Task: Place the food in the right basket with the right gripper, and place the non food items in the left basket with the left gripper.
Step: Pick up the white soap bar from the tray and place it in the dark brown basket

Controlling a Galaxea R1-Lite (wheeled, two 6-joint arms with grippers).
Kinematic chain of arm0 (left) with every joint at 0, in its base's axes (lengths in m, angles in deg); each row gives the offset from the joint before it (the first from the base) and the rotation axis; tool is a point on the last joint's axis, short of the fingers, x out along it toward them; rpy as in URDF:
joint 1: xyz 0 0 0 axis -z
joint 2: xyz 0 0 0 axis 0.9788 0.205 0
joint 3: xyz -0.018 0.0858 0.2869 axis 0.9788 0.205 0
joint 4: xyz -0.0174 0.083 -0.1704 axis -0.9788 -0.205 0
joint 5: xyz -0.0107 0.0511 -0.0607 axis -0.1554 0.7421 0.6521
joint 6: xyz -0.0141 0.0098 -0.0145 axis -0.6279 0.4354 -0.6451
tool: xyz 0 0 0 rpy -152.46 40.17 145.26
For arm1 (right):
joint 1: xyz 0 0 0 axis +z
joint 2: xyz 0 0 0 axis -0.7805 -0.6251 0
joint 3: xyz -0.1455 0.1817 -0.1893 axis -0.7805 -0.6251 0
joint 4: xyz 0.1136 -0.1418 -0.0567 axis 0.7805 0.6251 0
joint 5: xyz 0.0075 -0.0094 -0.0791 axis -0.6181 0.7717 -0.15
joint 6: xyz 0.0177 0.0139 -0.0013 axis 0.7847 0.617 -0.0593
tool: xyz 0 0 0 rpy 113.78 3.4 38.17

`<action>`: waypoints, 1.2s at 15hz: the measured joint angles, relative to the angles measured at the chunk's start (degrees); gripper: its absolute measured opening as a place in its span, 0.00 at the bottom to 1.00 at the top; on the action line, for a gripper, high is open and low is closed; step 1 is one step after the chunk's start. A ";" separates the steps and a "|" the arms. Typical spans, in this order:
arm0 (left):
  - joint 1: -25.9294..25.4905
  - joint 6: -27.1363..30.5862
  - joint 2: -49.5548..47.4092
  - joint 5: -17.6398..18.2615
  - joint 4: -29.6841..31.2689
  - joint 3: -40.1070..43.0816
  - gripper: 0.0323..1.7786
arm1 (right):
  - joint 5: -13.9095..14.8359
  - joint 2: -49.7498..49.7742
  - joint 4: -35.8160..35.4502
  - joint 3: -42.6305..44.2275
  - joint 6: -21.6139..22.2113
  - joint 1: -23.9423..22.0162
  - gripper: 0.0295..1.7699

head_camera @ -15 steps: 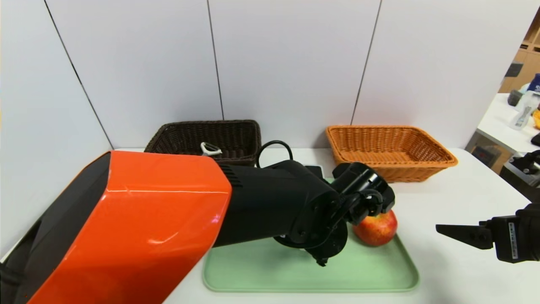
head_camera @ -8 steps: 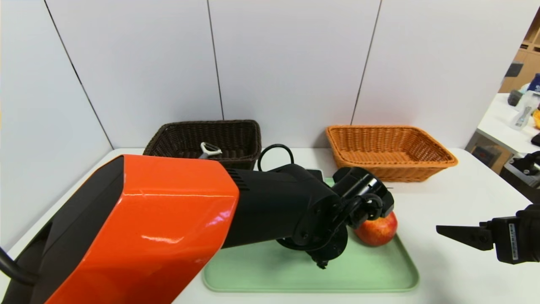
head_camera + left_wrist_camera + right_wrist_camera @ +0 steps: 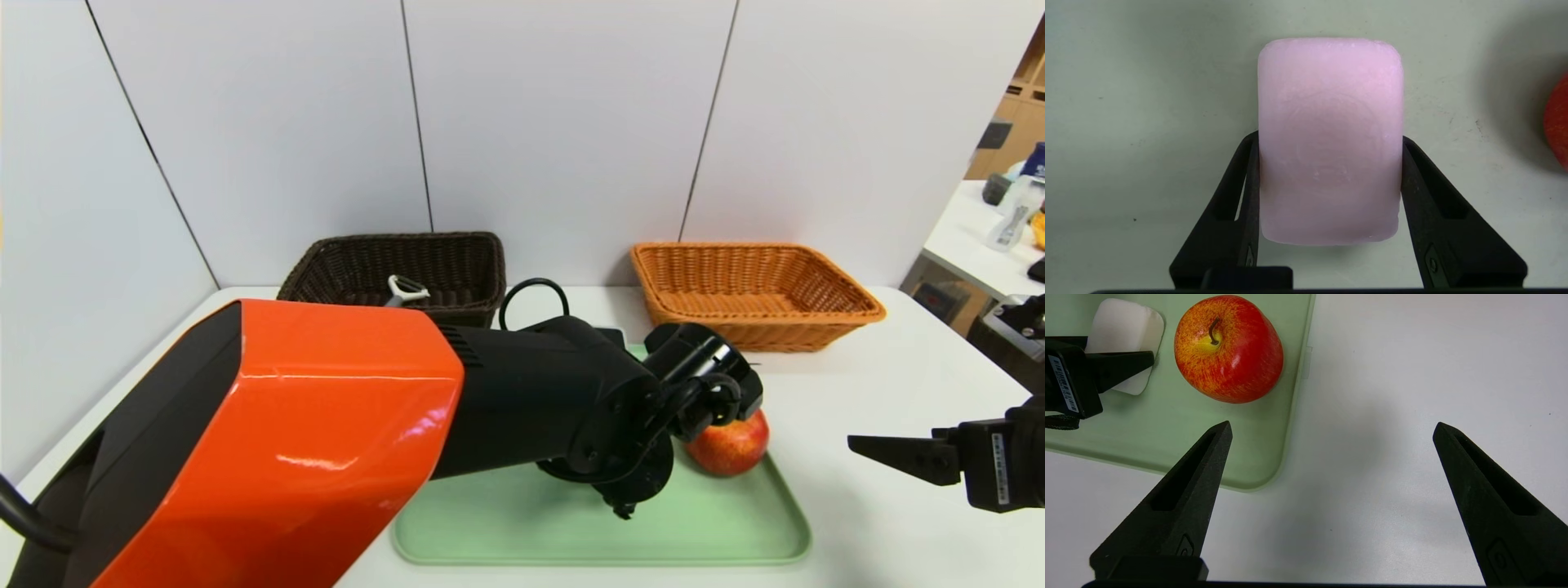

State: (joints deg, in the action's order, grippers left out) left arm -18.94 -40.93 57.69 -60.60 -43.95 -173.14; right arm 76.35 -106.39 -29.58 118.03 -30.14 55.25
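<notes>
A pink bar of soap (image 3: 1330,122) lies flat on the pale green tray (image 3: 1126,102). My left gripper (image 3: 1329,136) is shut on it, with one black finger pressed against each long side. In the head view my left arm hides the soap, and its wrist hangs low over the tray (image 3: 571,531) just left of the red apple (image 3: 729,445). From the right wrist the soap (image 3: 1124,324) sits beside the apple (image 3: 1229,349). My right gripper (image 3: 1333,425) is open and empty over bare table, right of the tray.
The dark brown basket (image 3: 457,245) stands at the back left with a white peeler (image 3: 406,287) in it. The orange basket (image 3: 857,302) stands at the back right, empty as far as I see. White wall panels close the back.
My left arm has sunk a little lower over the tray and has held still for the last half second. The right gripper has stayed where it was.
</notes>
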 joint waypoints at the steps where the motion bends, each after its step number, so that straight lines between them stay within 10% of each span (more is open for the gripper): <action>1: 0.00 -0.02 -0.09 0.00 -0.06 -0.02 0.54 | 0.05 0.05 0.00 -0.02 0.00 0.00 0.96; 10: -6.45 3.74 -9.98 -2.43 -4.52 0.24 0.54 | 0.11 0.46 -0.02 -0.09 0.09 0.00 0.96; 18: -23.80 30.67 -19.76 -1.99 3.44 -0.99 0.54 | 0.00 0.72 0.00 -0.17 0.09 0.00 0.96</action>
State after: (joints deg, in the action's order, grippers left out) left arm -42.73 -10.26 37.93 -62.58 -40.51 -174.12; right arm 76.35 -105.68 -29.58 117.86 -30.05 55.25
